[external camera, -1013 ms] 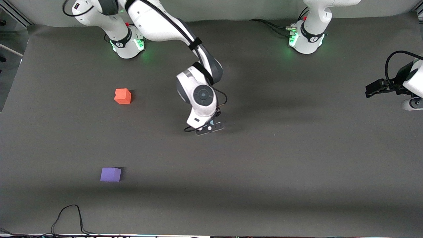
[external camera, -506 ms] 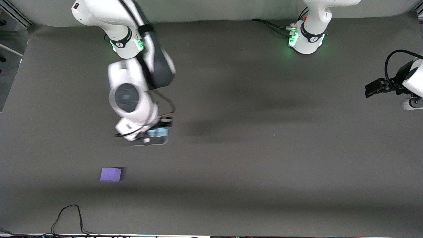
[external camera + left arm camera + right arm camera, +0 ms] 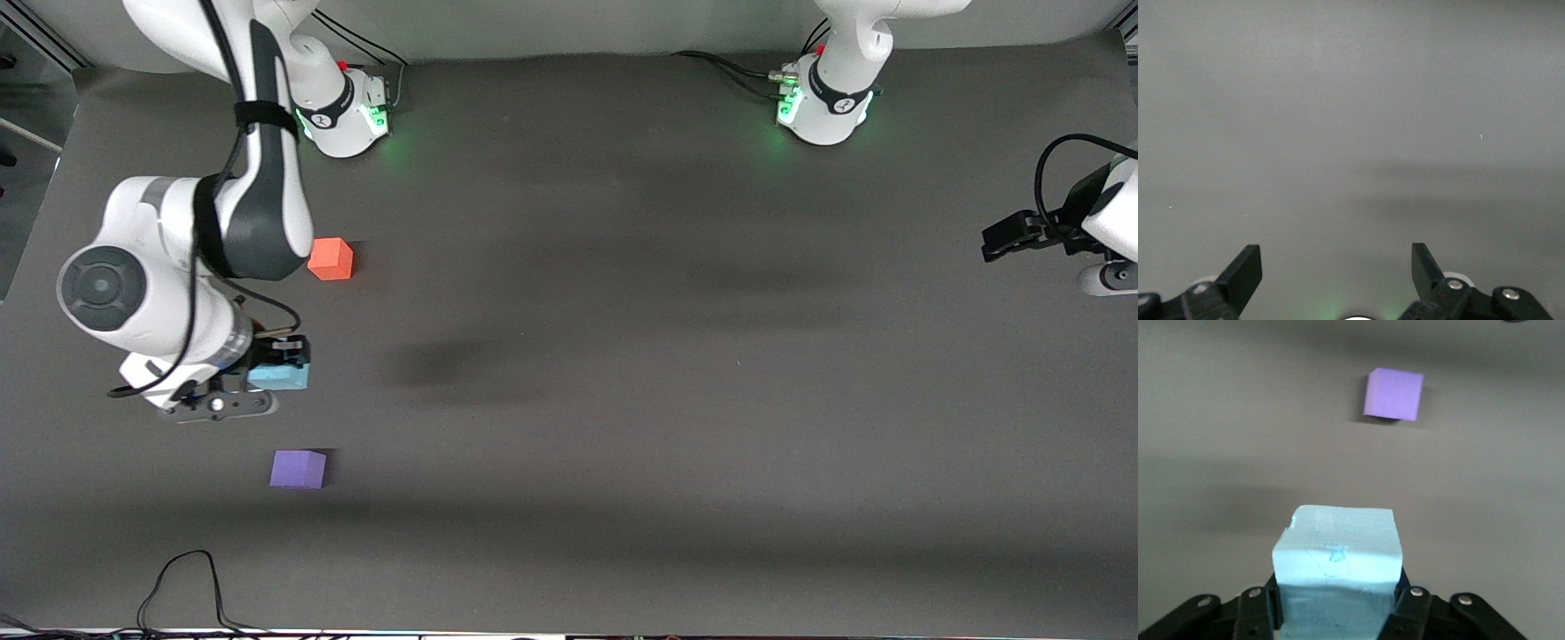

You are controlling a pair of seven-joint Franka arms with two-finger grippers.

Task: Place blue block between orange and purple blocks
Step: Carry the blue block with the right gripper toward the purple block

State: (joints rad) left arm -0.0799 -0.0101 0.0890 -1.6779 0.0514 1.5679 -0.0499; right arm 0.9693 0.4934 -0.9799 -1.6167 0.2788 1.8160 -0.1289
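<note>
A Franka arm carries a block toward its slot: the right gripper (image 3: 277, 366) is clamped on the blue block (image 3: 279, 376), holding it over the dark table mat (image 3: 676, 373) at the right arm's end of the table, above the stretch that separates the orange block (image 3: 331, 259) from the purple block (image 3: 298, 468). The orange cube lies farther from the front camera, the purple cube nearer to it, and the two are well apart, with the carried cube over the ground between them, a shade closer to the purple one as the front view shows it.

The step in hand looks like the transport leg, close to its end; the block is not yet set down. The right wrist view shows the sky-blue cube (image 3: 1337, 568) seated squarely between the jaws, its top face scuffed, and the purple block (image 3: 1393, 393) resting on the mat ahead of it.

The next move, as it appears, calls for carrying the block farther left in the front view, clear of the line joining the two resting cubes, and a descent onto the mat, then a release without nudging either neighbour. A foam-like cube may spring slightly when the fingers let go, so a low, gentle drop seems wise.

The left gripper (image 3: 1009, 238) waits at the left arm's end of the table, its jaws spread wide and empty; its wrist view shows only bare mat past the two black fingertips (image 3: 1245, 270)
</note>
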